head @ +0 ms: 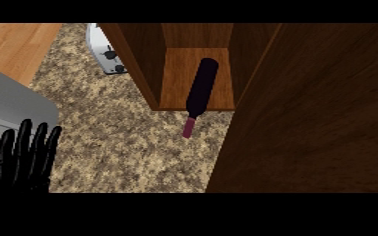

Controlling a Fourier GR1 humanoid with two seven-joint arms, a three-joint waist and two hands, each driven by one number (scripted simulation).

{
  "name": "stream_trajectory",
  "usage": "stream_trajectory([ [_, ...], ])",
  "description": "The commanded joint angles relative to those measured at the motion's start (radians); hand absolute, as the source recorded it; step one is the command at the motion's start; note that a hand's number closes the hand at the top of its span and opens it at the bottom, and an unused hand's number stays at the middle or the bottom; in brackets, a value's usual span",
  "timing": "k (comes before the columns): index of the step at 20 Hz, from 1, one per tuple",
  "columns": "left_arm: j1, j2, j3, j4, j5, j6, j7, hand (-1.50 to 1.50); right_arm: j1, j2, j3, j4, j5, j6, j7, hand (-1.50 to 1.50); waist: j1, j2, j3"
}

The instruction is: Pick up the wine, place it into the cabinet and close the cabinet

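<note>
The wine bottle (201,87) lies in the cabinet (144,60), its neck poking out towards the near side. Well apart at near left, the left hand (26,155) rests with fingers straight.

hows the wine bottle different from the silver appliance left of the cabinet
The wine bottle is dark with a purplish neck; the silver appliance is pale with black knobs. The bottle is long and slim, the appliance boxy. The bottle lies in the open cabinet, neck past its front edge; the appliance sits on the counter beside it, partly hidden. No hand touches either.
</note>
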Motion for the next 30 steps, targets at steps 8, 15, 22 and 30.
stream_trajectory([
  [8, 0.072, 0.1, 0.265, 0.036, 0.144, -0.174, 0.045, -1.5, -0.049, -0.001, 0.437, -0.046, 0.221, -0.2, 0.0, 1.5, -0.006, -0.005, -0.001],
  [15, 0.041, 0.109, 0.304, 0.099, 0.163, -0.25, 0.058, -1.5, -0.187, -0.002, 0.495, 0.014, 0.258, -0.4, 0.006, 1.5, -0.007, -0.006, -0.004],
  [22, 0.01, 0.127, 0.342, 0.069, 0.225, -0.266, 0.144, -1.5, -0.375, -0.005, 0.499, 0.12, 0.319, -0.546, -0.024, 1.5, 0.001, -0.002, -0.003],
  [30, -0.032, 0.097, 0.33, 0.084, 0.236, -0.3, 0.169, -1.5, -0.635, -0.009, 0.375, 0.263, 0.249, -0.655, 0.022, 1.5, 0.02, 0.007, -0.003],
])
